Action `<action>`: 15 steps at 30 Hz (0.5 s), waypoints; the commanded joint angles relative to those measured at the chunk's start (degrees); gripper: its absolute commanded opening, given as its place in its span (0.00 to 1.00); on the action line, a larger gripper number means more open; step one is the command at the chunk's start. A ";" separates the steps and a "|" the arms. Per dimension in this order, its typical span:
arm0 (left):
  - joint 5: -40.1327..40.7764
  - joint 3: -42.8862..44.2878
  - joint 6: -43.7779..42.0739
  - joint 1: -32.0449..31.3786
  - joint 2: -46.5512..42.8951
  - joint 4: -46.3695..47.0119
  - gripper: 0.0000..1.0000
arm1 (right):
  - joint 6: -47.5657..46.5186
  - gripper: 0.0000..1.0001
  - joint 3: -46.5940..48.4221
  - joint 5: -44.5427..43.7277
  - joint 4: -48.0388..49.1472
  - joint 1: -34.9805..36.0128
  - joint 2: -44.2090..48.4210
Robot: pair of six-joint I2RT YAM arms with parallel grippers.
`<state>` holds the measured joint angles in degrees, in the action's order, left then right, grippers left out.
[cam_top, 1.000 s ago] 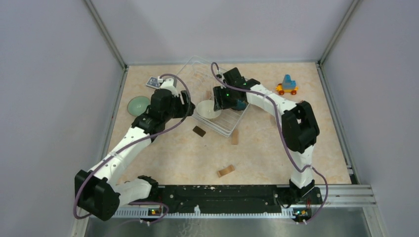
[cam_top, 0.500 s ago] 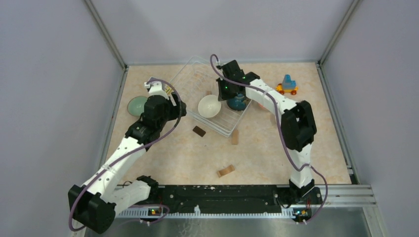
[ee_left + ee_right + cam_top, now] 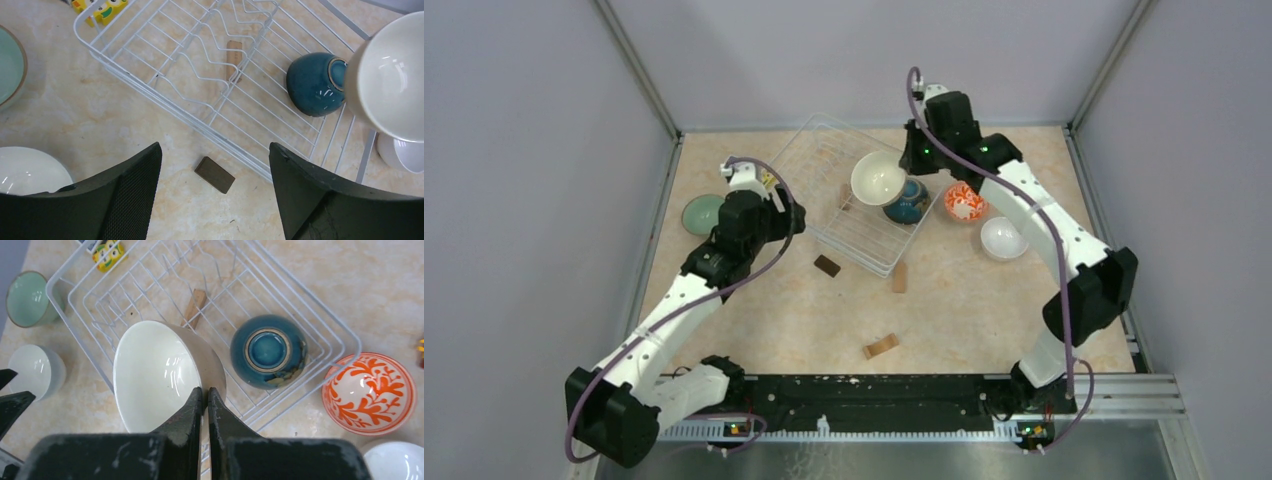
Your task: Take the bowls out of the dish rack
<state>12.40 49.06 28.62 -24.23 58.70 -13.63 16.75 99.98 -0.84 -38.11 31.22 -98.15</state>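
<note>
We look into a robotics lab test cell, plain grey panel walls (image 3: pixel 524 200), aluminium corner posts (image 3: pixel 639 70), marble-patterned tabletop (image 3: pixel 944 320), two arms (image 3: pixel 674 305) bolted to a mounting rail (image 3: pixel 864 392).

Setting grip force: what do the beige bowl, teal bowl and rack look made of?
Beige bowl, held by the right gripper: likely glazed ceramic, glossy highlights inside. Teal bowl, upside down: glazed ceramic too, shiny, tan bare-looking foot ring. Dish rack: thin white wire, probably coated metal, though plastic is possible.
</note>
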 commanded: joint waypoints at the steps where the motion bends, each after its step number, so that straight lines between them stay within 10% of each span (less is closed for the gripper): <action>1: -4.81 0.39 -1.06 0.23 1.26 3.75 0.83 | 1.44 0.00 -2.65 0.31 4.85 -2.28 7.09; 15: -13.63 1.49 -2.37 0.23 4.34 4.79 0.82 | 5.20 0.00 -6.45 11.77 11.64 -3.29 -1.80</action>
<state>-0.36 49.06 27.27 -24.23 64.01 -11.33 19.29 94.11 4.89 -32.56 27.70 -96.68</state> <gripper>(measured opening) 0.815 0.003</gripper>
